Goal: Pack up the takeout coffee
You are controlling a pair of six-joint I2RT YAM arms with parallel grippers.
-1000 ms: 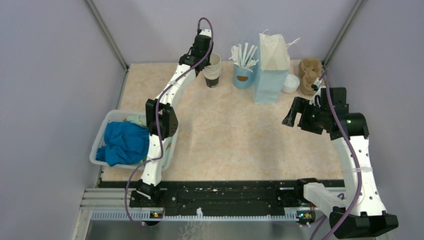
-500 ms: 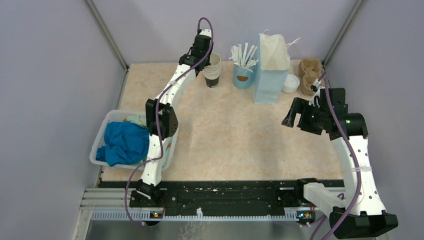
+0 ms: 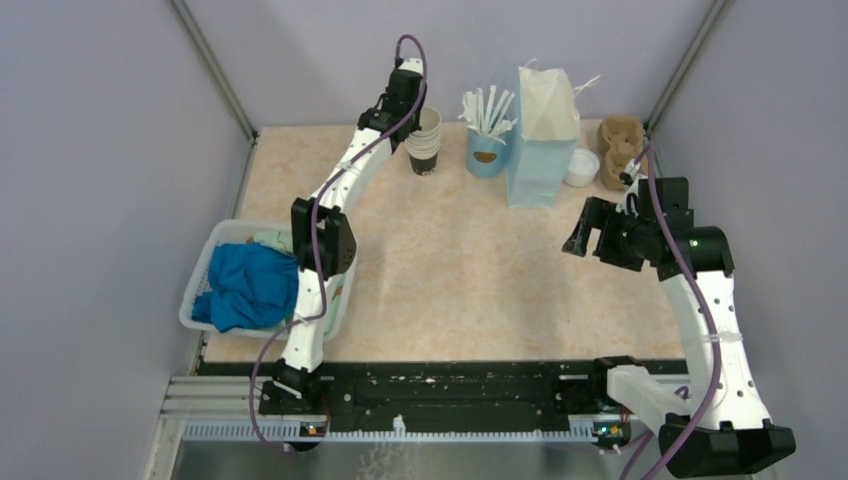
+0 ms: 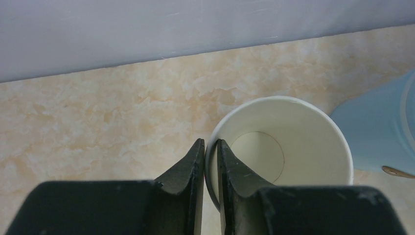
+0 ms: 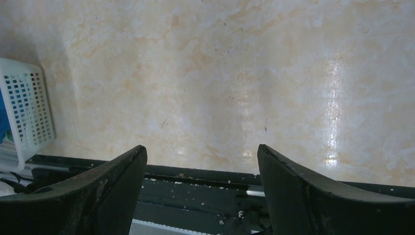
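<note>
clamping lidless cup (image 4: 303,122), left pincer (image 4: 210,143); blue cup (image 4: 379,129) beside.

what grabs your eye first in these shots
The left gripper at the far edge of the table stands out first, pinching the rim of a lidless paper cup, one finger inside and one outside. After that, the tall light blue paper bag standing further right, and the blue cloth heaped in a white basket at the near left.
</note>
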